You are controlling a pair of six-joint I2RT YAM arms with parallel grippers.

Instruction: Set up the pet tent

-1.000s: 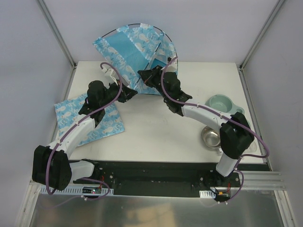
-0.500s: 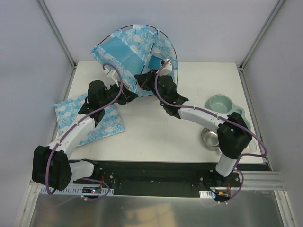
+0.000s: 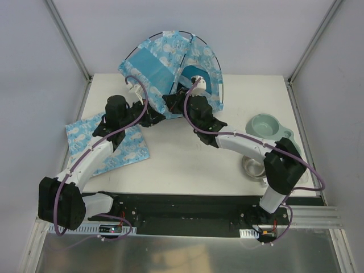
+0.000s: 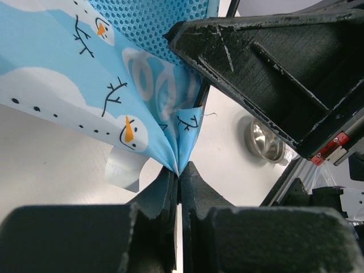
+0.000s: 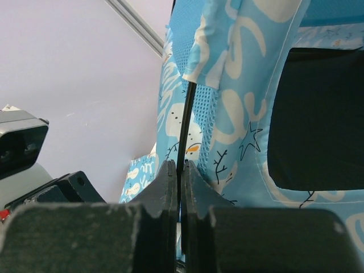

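**A:** Start at the near side. What's lying there?

**B:** A steel bowl [image 3: 252,165] on the right and a green bowl [image 3: 266,125] just beyond it. The flat snowman-print mat [image 3: 128,151] sits on the left of the table [image 3: 187,165], with the left arm passing over it.

**A:** And the grippers?

**B:** Both are pressed together. The left gripper [image 4: 179,173] pinches a gathered corner of the pet tent [image 3: 165,54], just beside a white label [image 4: 124,169]. The right gripper [image 5: 180,170] is clamped on a thin black pole [image 5: 186,114] next to the dark doorway [image 5: 318,119].

**A:** Where's the tent itself?

**B:** At the far middle of the table. It's tipped up on edge and not squarely on its base, and its top seems to lean past the back edge.

**A:** What worries you?

**B:** The left hold is only a small fold of cloth, so a hard pull could slip it free. The pole is smooth and bowed. If it slides through the jaws it may spring, and the tent could topple off the far side. The two wrists are also close together, so a careless swing could knock them into each other.
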